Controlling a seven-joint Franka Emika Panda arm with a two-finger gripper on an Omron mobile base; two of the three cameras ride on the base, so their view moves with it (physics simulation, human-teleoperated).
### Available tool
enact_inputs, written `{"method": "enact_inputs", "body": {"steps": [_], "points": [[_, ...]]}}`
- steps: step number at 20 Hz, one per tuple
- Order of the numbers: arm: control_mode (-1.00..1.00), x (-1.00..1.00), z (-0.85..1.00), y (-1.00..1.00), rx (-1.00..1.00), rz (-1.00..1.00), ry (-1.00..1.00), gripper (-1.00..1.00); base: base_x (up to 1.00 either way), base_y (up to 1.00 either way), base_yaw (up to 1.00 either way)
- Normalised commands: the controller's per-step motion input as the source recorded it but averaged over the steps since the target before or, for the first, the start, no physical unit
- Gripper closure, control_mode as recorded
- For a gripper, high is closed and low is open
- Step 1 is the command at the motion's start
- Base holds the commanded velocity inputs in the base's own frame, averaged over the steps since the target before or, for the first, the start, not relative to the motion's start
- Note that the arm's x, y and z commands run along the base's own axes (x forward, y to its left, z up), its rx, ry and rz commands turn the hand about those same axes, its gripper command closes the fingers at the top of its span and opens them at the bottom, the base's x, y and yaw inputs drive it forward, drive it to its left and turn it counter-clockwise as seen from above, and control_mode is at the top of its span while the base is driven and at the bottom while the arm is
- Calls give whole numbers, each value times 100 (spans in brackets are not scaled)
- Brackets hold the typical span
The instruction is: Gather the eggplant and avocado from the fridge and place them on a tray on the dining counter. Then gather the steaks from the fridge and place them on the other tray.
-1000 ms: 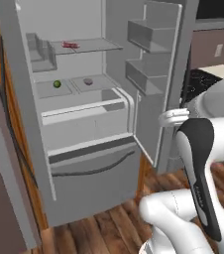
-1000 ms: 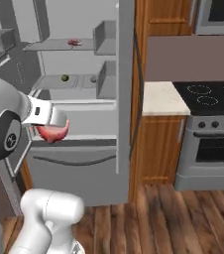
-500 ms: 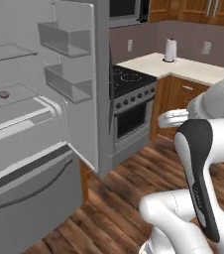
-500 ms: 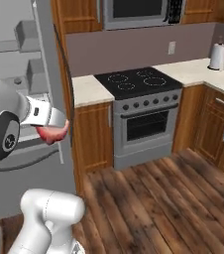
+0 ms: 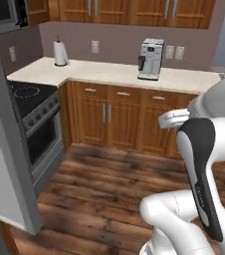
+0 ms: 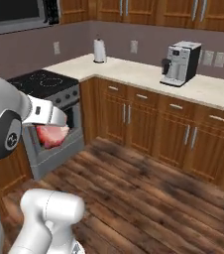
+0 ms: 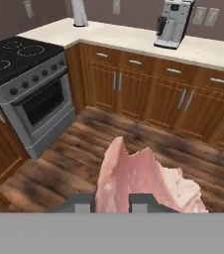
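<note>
Item: pale pink steak (image 7: 139,181), a flat slab of raw meat. It is gripped between the two dark finger tips of the end effector (image 7: 112,202), which is closed on its near edge; the slab extends from the 6 o'clock edge of the hand view toward its centre, above the wooden floor (image 7: 134,144). In the right base view the same steak (image 6: 52,135) is seen hanging under the white hand at 9 o'clock, in front of the oven (image 6: 52,124).

Surroundings: an L-shaped beige wall bench (image 6: 148,79) is carried on wooden cabinets with bar handles. A silver and black coffee machine (image 6: 180,63) stands on it at 1 o'clock of the right base view, and a white paper towel roll (image 6: 100,50) is set upright at 12 o'clock, near the corner. A black-topped stove (image 7: 15,57) adjoins the bench at 10 o'clock of the hand view (its oven door is shut). A grey fridge door edge (image 5: 10,149) is seen along the 9 o'clock side of the left base view.
</note>
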Motion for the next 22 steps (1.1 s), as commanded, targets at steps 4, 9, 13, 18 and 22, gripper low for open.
{"method": "enact_inputs", "body": {"steps": [4, 9, 13, 18, 22], "points": [[100, 0, 0, 0, 0, 0, 0, 100, 6, 39, -88], [100, 0, 0, 0, 0, 0, 0, 100, 2, 42, -86], [100, 0, 0, 0, 0, 0, 0, 100, 14, 41, -82], [100, 0, 0, 0, 0, 0, 0, 100, 13, 33, -79], [100, 0, 0, 0, 0, 0, 0, 100, 13, 26, -77]]}}
